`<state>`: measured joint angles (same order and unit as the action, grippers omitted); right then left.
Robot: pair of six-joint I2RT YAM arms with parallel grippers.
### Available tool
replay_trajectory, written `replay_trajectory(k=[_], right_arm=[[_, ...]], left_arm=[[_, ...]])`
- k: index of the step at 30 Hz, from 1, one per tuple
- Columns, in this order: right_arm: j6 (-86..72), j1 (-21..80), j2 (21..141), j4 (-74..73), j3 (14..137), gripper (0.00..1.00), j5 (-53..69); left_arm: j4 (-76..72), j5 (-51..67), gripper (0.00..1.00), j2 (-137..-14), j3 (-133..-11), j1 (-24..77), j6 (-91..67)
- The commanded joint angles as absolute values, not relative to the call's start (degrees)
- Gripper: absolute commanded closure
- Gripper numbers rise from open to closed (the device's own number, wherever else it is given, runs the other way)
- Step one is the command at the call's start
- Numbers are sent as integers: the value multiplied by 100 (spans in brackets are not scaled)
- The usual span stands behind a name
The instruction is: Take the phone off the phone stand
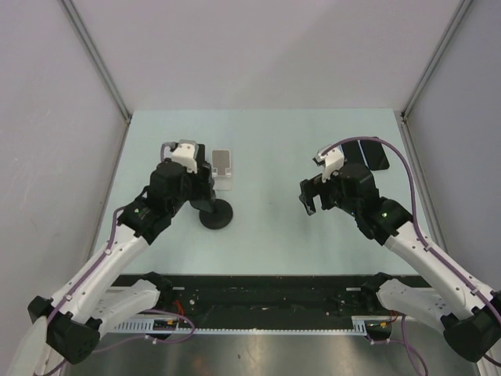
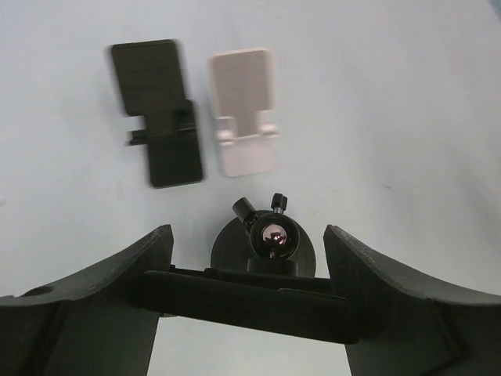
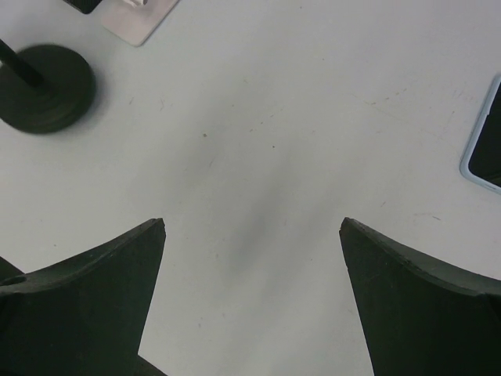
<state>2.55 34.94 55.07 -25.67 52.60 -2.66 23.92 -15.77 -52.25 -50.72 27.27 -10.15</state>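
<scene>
The phone [image 1: 368, 153] is a dark slab. It is at the top of the phone stand [image 1: 216, 214], between the left gripper's fingers. The phone stand is black, with a round base, a slim stem and a shiny ball joint [image 2: 272, 233]. It stands upright, left of centre.

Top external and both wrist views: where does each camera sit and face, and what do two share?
Top external: above, behind the bases, facing down on the table; left gripper, right gripper show.
Left wrist: on the left arm, facing down past its fingers at the round-base stand and white folding stand.
Right wrist: on the right arm, facing down between its fingers at table and a dark slab.
Shared: both wrist views show the round-base stand.
</scene>
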Motion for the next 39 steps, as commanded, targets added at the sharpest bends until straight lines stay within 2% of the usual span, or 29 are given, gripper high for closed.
replay_trajectory(k=[1,5,8,19,28,31,36,37,39], right_arm=[[-122,3533,5283,-2329,5273,0,-290],[-492,3524,5055,-2329,5273,0,-396],[-553,3524,4826,-2320,5273,0,-247],[-773,3533,4457,-2092,5036,0,325],[-738,3542,4307,-1863,4711,0,518],[-738,3542,4280,-1820,4606,0,580],[-703,3542,4263,-1802,4562,0,633],[-694,3542,4254,-1810,4544,0,650],[-694,3542,4228,-1819,4535,0,650]], left_arm=[[1705,-704,90,-5317,-5923,3295,-1125],[1565,-89,89,-5861,-6318,3682,-897],[1354,-44,89,-6266,-6582,3902,-765],[466,1019,89,-7487,-7013,4069,-545],[316,835,86,-7954,-6944,4342,-308],[308,765,82,-7972,-6795,4438,-220],[308,747,58,-8051,-6724,4491,-211],[308,747,49,-8051,-6741,4500,-237],[308,747,42,-8033,-6767,4500,-264]])
